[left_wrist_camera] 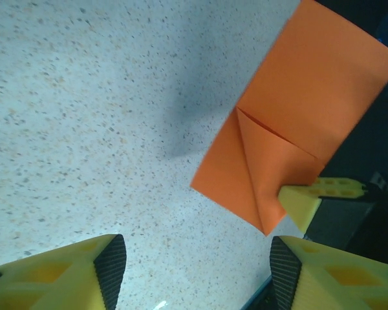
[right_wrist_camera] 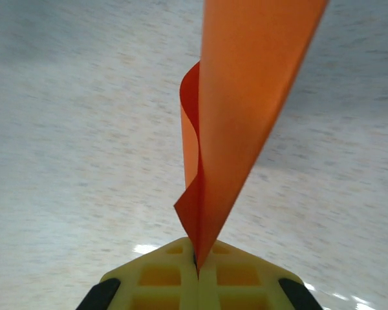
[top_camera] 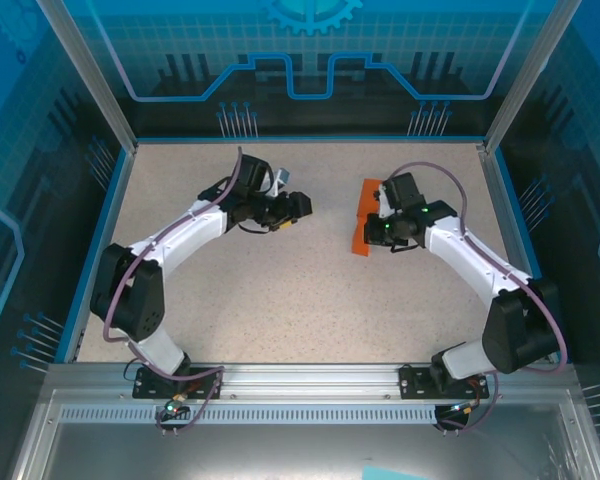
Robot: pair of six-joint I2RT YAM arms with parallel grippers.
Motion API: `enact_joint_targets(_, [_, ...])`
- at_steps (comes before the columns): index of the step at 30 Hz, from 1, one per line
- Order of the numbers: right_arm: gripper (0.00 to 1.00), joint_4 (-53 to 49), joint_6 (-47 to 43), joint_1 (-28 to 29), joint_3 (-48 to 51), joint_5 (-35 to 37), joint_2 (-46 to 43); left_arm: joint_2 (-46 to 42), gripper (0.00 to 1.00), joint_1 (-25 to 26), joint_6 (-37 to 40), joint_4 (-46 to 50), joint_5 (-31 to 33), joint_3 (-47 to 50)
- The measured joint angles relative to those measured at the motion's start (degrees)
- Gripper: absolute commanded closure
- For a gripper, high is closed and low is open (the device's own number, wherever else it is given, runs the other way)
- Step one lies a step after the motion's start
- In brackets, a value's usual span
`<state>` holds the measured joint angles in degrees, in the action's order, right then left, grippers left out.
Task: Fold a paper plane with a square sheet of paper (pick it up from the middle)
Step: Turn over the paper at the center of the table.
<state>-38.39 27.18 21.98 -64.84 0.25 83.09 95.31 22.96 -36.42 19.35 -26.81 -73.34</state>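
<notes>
The paper plane [top_camera: 364, 216] is bright orange folded paper, held off the speckled table at the right of centre. My right gripper [top_camera: 380, 228] is shut on its right edge. In the right wrist view the paper [right_wrist_camera: 246, 97] rises on edge from between the closed yellow jaws [right_wrist_camera: 197, 263]. From the left wrist, the paper [left_wrist_camera: 304, 110] shows a long panel with a triangular flap folded over it, and a right fingertip [left_wrist_camera: 307, 199] pinches its edge. My left gripper [top_camera: 300, 207] is a short way left of the paper, open [left_wrist_camera: 199, 268] with nothing between its fingers.
The speckled tabletop [top_camera: 280, 290] has a blue rim [top_camera: 92, 250] on its left, far and right sides. Aluminium frame posts [top_camera: 85, 75] rise at the back corners. Both arm bases are bolted on the metal rail [top_camera: 300, 378] at the near edge.
</notes>
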Motion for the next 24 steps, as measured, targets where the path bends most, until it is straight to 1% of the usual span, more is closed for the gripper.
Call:
enact_joint_targets(2, [0.99, -4.5, -0.8, 3.5, -2.8, 8.0, 1.6, -0.5, 0.33, -0.8, 0.5, 0.4, 0.1, 0.1])
enact_joint_targets(5, [0.99, -10.8, -1.1, 9.1, -7.1, 19.6, 6.4, -1.6, 0.29, -2.1, 0.9, 1.0, 0.5, 1.0])
enact_joint_targets(8, [1.00, -15.1, -0.5, 12.9, -9.7, 27.7, 11.3, -2.4, 0.25, -3.1, 1.8, 2.1, 0.7, 1.9])
enact_joint_targets(10, [1.00, -17.9, 0.3, 14.9, -10.9, 32.0, 14.6, -3.0, 0.20, -3.9, 2.4, 3.1, 0.7, 2.4])
enact_joint_targets(11, [0.99, -19.4, 1.0, 16.2, -11.6, 34.1, 16.6, -3.4, 0.20, -4.3, 2.6, 3.5, 0.7, 2.9])
enact_joint_targets(13, [0.98, -21.0, 1.9, 18.3, -12.5, 36.4, 19.3, -4.6, 0.17, -5.5, 3.2, 4.3, 0.6, 4.0])
enact_joint_targets(16, [0.95, -23.4, 3.3, 21.6, -13.6, 38.6, 22.9, -6.8, 0.11, -7.2, 4.0, 5.7, 0.7, 5.4])
enact_joint_targets(18, [0.92, -24.7, 4.2, 23.6, -15.0, 39.0, 25.3, -8.2, 0.10, -8.1, 4.4, 6.4, 0.7, 6.1])
enact_joint_targets(20, [0.87, -25.2, 4.8, 25.7, -16.3, 38.6, 28.1, -9.3, 0.10, -8.9, 4.9, 7.0, 0.6, 6.2])
enact_joint_targets(24, [0.82, -24.6, 5.2, 28.7, -16.6, 35.8, 31.2, -9.9, 0.10, -9.4, 5.4, 7.6, 0.6, 6.2])
